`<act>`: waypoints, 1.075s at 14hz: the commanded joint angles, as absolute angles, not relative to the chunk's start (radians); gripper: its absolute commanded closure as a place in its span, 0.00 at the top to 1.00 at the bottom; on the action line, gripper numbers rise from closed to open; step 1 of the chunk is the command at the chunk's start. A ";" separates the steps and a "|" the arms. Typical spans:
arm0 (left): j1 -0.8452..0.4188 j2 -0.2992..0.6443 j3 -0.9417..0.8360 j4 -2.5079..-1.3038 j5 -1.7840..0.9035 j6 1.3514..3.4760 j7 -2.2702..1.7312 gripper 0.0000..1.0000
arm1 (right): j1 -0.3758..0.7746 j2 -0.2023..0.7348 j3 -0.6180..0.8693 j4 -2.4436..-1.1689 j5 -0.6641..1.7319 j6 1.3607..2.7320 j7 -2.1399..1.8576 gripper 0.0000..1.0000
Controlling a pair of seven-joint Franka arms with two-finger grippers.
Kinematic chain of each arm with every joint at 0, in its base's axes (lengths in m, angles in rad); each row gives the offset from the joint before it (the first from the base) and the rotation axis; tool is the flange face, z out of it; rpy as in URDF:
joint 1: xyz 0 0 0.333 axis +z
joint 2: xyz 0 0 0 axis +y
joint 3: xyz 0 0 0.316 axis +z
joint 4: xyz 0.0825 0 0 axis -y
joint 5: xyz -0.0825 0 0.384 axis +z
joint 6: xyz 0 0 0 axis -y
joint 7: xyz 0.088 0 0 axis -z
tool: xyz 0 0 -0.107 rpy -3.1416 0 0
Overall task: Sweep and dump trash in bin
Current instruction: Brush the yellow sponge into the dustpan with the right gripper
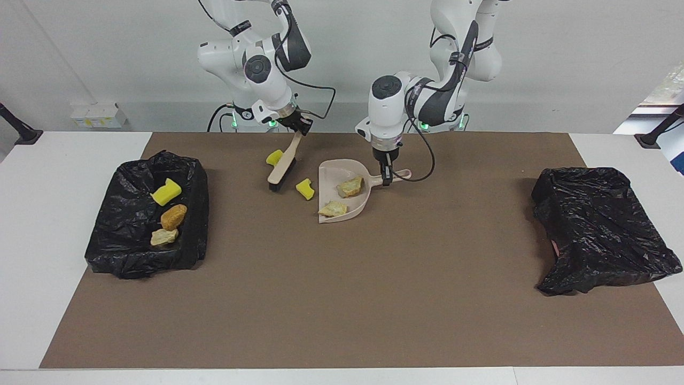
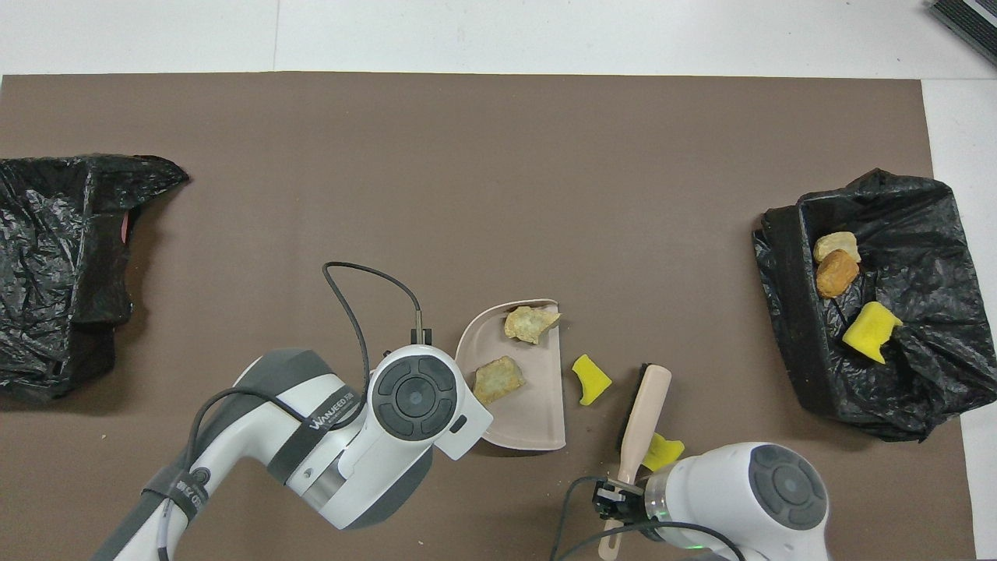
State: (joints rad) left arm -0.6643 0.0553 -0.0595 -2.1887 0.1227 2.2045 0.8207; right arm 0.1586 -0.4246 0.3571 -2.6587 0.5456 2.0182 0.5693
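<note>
At mat centre we log left gripper [image 1: 386, 179] clenched on dustpan [image 1: 342, 192] handle; right gripper [image 1: 300, 128] grasps brush [image 1: 281, 170], yellow chunk [image 1: 305, 188] at dustpan's 9 o'clock.

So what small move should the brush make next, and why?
Probably the right gripper should push the brush toward the dustpan, sweeping the yellow chunk between them into its open mouth. The left gripper holds the dustpan's handle. The other yellow chunk lies beside the brush, away from the dustpan.
</note>
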 commanded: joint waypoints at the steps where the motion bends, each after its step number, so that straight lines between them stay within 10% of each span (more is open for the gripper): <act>1: -0.667 0.028 -0.051 -2.218 0.120 2.198 0.813 0.00 | 0.150 -0.260 0.359 -2.492 0.572 2.034 0.544 0.00; 8: -0.669 0.026 -0.051 -2.218 0.120 2.197 0.813 0.00 | 0.143 -0.150 0.351 -2.215 0.494 1.791 0.609 0.00; 15: -0.675 0.023 -0.051 -2.221 0.123 2.184 0.894 0.00 | 0.095 -0.218 0.351 -2.322 0.354 1.724 0.473 0.00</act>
State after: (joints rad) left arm -0.6641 0.0551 -0.0596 -2.1896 0.1233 2.2022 0.8415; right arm 0.1151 -0.1690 0.3444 -2.2607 0.3706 1.7281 0.5549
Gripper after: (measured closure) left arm 0.678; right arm 0.740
